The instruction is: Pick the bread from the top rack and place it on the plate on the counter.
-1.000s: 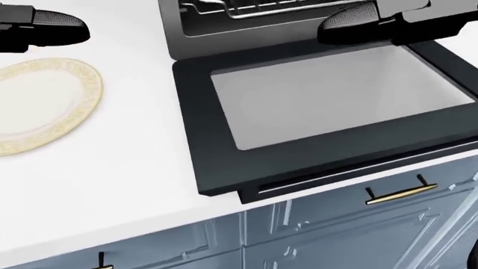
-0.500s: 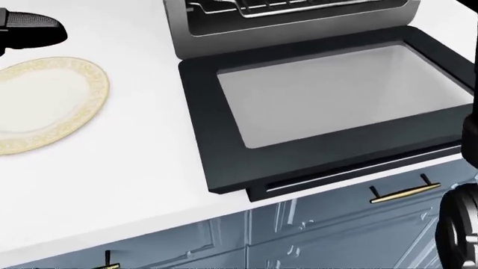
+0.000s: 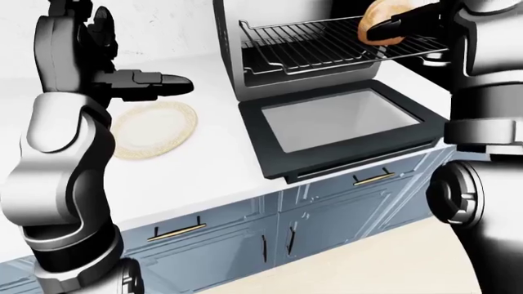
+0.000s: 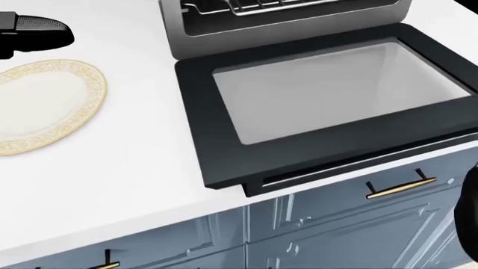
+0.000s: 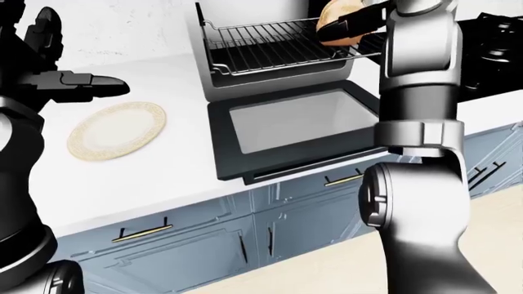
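Right hand (image 3: pixel 390 26) now clasping bread (image 3: pixel 384 18).

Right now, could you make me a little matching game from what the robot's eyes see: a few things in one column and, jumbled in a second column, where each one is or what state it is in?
Things:
1. bread
2. plate
3. oven door
4. left hand

Places or states:
A. folded down flat, glass pane facing up
B. lying bare on the white counter
C. on the top rack, right hand's fingers around it
D. hovering above the plate, holding nothing

Pairs: 1-C, 2-B, 3-A, 4-D
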Tool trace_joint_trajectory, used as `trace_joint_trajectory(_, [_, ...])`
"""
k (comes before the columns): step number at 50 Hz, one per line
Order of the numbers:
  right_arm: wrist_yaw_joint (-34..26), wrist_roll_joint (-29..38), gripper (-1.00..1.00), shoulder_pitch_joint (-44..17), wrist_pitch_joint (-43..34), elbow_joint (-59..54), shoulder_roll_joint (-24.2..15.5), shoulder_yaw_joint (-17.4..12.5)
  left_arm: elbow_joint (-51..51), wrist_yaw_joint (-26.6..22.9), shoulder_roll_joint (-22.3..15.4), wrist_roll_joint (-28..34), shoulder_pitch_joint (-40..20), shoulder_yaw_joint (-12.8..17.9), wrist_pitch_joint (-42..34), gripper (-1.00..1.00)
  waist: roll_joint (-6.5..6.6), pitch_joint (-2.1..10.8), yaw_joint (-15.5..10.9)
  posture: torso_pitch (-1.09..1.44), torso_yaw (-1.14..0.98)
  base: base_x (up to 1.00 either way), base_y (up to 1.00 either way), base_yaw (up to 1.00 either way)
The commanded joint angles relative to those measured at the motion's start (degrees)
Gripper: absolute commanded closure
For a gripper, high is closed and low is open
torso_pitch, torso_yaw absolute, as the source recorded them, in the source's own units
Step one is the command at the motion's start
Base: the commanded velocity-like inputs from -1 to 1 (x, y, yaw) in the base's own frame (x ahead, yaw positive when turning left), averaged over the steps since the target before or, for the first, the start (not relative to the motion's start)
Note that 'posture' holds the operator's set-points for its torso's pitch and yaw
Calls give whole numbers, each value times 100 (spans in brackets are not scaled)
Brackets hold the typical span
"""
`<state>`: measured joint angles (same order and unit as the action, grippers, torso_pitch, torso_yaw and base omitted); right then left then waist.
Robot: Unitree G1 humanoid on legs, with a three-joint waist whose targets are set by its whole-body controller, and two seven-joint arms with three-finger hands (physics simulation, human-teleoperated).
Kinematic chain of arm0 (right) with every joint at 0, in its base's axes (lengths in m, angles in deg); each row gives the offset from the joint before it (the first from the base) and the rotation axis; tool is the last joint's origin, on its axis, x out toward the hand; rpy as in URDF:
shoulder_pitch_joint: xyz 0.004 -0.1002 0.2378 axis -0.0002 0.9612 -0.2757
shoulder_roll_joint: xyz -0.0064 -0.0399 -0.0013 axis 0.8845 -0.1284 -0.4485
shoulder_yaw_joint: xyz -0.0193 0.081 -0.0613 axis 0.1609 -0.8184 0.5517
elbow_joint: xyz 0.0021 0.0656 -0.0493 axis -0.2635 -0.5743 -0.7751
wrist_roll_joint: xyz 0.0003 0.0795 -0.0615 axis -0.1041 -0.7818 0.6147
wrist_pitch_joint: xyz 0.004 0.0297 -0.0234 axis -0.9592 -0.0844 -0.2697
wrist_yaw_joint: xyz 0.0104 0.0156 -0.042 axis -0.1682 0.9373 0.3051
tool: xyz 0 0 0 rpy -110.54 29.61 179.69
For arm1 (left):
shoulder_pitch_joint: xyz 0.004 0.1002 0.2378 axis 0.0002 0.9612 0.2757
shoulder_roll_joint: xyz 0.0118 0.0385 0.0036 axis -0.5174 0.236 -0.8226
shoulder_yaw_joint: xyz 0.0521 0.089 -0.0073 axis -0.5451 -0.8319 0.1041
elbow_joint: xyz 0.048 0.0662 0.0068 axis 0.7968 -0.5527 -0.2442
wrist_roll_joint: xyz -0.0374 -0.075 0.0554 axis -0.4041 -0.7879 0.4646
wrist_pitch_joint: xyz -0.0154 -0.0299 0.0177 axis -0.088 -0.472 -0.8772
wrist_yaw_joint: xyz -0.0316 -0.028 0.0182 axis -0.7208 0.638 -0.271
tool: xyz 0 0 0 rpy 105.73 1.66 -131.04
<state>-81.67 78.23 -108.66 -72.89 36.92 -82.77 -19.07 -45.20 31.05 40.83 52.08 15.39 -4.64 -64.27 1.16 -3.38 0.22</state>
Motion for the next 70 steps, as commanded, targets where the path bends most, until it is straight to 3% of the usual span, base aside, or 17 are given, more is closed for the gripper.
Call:
trace_joint_trajectory(1, [108, -29, -100, -246, 312, 49, -63, -20, 143, 7, -81, 16, -151, 82, 147, -100, -11, 166, -5, 0, 0, 0, 0, 0])
trace_joint_trajectory(20, [309, -407, -100, -264, 832, -628, 1, -10, 144, -1, -63, 62, -59, 74, 193, -100, -22, 180, -14, 0, 0, 0, 0, 0])
trace_joint_trajectory(32, [98, -440, -100, -267, 810, -613, 45, 52, 140, -23, -70, 55, -101, 100, 160, -100, -32, 189, -16, 0, 0, 0, 0, 0])
trace_joint_trajectory(41, [-14, -433, -55, -262, 816, -630, 80, 58, 166, -14, -92, 43, -112, 105, 135, -100, -28, 190, -15, 0, 0, 0, 0, 0])
trace_joint_trajectory(56, [-69, -402, -16, -248, 802, -597, 110, 70, 168, -1, -84, 52, -64, 102, 169, -100, -25, 190, -15, 0, 0, 0, 0, 0])
trace_joint_trajectory(67, [-87, -360, 39, -325, 798, -610, 110, 80, 237, 1, -104, 34, -75, 131, 100, -100, -23, 193, -9, 0, 0, 0, 0, 0])
trace_joint_trajectory(68, [-100, -348, 57, -348, 794, -622, 109, 91, 239, -1, -113, 25, -88, 135, 88, -100, -22, 192, -8, 0, 0, 0, 0, 0])
trace_joint_trajectory(70, [-128, -326, 74, -403, 767, -611, 96, 96, 252, 3, -130, -2, -124, 145, 51, -100, -20, 189, -6, 0, 0, 0, 0, 0])
